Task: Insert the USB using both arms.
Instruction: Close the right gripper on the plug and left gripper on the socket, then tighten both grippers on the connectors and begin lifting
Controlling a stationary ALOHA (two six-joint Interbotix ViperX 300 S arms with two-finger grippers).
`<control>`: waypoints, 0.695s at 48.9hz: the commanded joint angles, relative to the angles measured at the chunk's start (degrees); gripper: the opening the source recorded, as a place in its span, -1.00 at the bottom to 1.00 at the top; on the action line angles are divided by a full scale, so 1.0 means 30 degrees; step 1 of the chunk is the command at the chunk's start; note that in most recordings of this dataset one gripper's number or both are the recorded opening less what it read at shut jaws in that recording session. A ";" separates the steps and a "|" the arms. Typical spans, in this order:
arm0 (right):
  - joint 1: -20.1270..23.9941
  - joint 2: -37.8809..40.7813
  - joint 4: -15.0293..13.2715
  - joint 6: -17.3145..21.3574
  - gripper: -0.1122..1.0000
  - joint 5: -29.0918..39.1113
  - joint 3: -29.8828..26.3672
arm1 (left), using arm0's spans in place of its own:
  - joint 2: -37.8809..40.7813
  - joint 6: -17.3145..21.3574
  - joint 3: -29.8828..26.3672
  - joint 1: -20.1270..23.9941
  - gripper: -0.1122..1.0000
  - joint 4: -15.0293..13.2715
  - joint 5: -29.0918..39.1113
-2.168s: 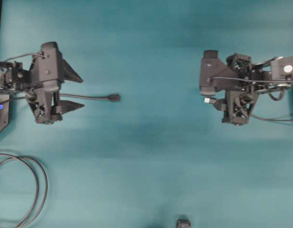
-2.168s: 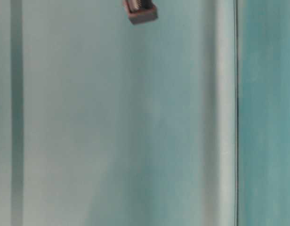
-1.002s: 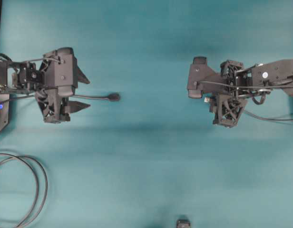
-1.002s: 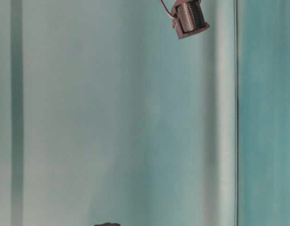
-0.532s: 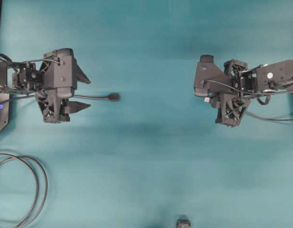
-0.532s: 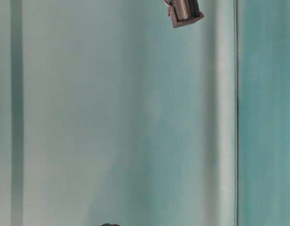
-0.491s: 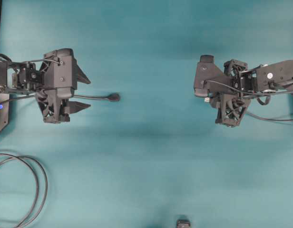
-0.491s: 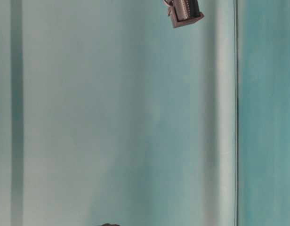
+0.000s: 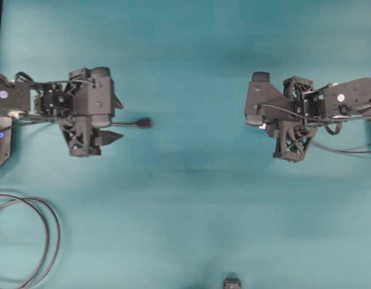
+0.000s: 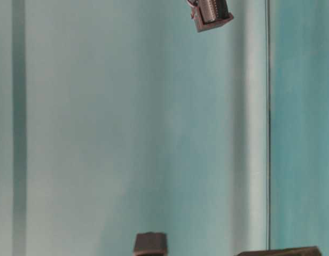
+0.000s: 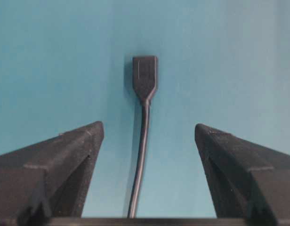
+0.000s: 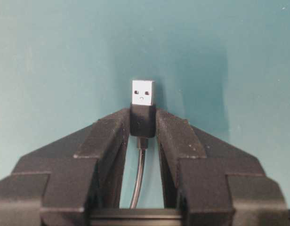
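Note:
In the right wrist view the USB [image 12: 143,92] is a silver plug with a short black collar. My right gripper [image 12: 143,120] is shut on that collar, the plug sticks out past the fingertips and its thin cable runs back between the fingers. From overhead the right gripper [image 9: 265,124] lies mostly under its camera housing. A cable ending in a black socket [image 11: 145,75] lies on the teal table. My left gripper [image 11: 149,127] is open, one finger on each side of that cable, tips short of the socket. Overhead, the left gripper [image 9: 118,120] points right at the socket [image 9: 145,123].
A looped dark cable coil [image 9: 50,241] lies at the lower left. A small black object [image 9: 232,282] sits at the table's front edge. A black base with a blue light [image 9: 0,141] stands at the far left. The table-level view shows only dark arm parts [image 10: 211,13].
The left arm has slid right, bringing its open fingers closer to the black socket. The right gripper has closed onto the USB's collar and drawn slightly right.

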 commanded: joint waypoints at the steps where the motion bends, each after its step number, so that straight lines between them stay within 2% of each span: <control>1: 0.0703 0.0000 0.0088 0.0029 -0.39 0.0410 0.0029 | 0.0381 0.0352 -0.0498 -0.0029 0.74 0.0059 -0.0498; 17: 0.0674 -0.0029 0.0088 0.0000 -0.41 0.0439 -0.0205 | 0.2637 0.0352 -0.1699 0.0000 0.74 0.0029 -0.0879; 34: 0.0703 -0.0029 0.0088 -0.0029 -0.41 0.0439 -0.0469 | 0.3574 0.0352 -0.1992 0.0146 0.73 0.0029 -0.1143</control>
